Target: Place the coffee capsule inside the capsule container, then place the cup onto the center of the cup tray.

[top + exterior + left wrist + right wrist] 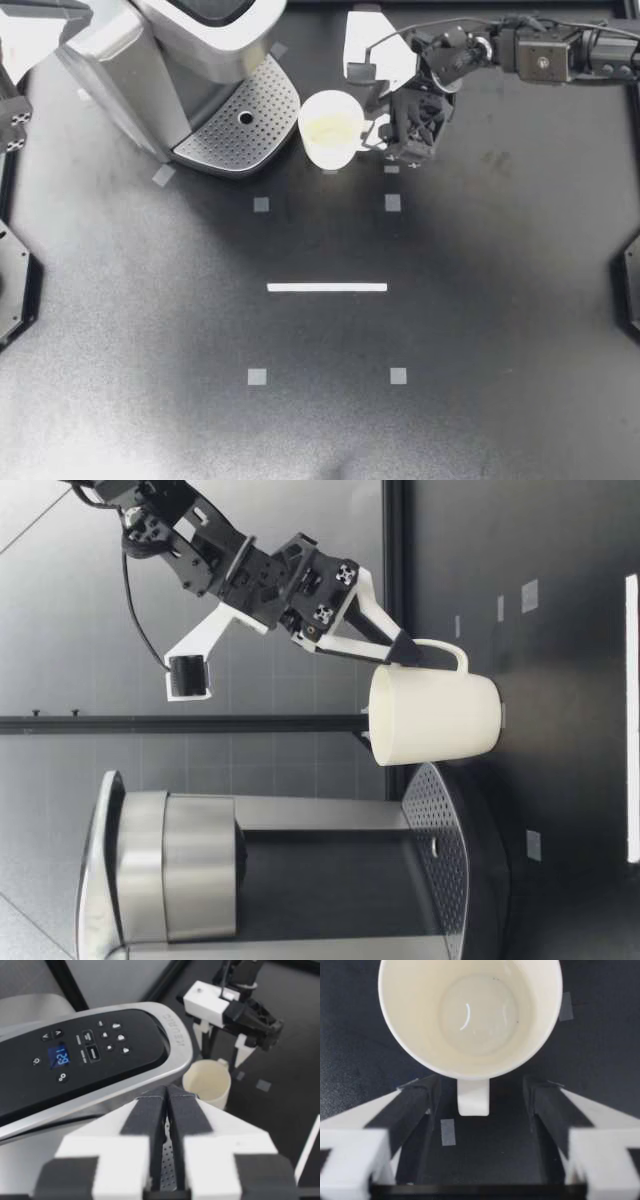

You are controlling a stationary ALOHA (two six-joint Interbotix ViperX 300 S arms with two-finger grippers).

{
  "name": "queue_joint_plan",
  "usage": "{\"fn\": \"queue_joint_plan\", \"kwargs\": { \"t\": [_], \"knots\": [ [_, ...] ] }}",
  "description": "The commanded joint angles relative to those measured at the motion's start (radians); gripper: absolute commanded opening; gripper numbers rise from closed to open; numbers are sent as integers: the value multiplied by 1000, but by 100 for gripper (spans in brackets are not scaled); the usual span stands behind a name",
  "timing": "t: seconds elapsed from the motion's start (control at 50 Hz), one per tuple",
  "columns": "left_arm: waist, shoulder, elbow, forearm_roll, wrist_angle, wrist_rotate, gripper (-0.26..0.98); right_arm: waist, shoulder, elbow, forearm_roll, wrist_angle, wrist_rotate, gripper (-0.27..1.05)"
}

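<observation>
Top view, right hand (378, 137): is reaching in from the far right, its fingers pointing left at the handle (372, 128) of the cup.
Top view, cup (330, 128): is standing mouth up on the tabletop (480, 330) at the far side, just right of the cup tray (240, 125).
Top view, coffee machine (115, 55): is sitting at the far left, its perforated cup tray jutting out toward the cup.
Top view, tape: grey squares (261, 204) and a white strip (327, 287) are lying on the tabletop, nearer than the cup.
Low view, right hand: is hanging tilted, its fingertips pointing down beside the upper end of the handle.
Low view, cup: is standing upright on the tabletop, just beside the cup tray.
Left wrist view, left hand (167, 1095): is hovering to the left of the coffee machine's control panel (85, 1055), its fingers pressed together with nothing between them.
Left wrist view, cup: is showing beyond the machine's edge, under the right hand.
Right wrist view, right hand: is spreading its fingers wide, with the handle lying between them and touching neither.
</observation>
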Motion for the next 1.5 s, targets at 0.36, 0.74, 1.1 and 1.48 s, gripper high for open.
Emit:
{"fn": "queue_joint_plan", "kwargs": {
  "t": [0.36,0.74,1.1,1.48],
  "knots": [
    [-2,-5,-12,12,-8,-2,11,11,-3,-23,2,2,0,36],
    [-2,-6,-12,14,-8,-2,11,11,-46,-14,6,11,5,-1],
    [-2,-21,5,41,-29,-25,11,26,-117,-57,38,0,5,-1],
    [-2,-58,37,63,-46,-60,11,44,18,-233,41,21,5,-1]
  ]
}}
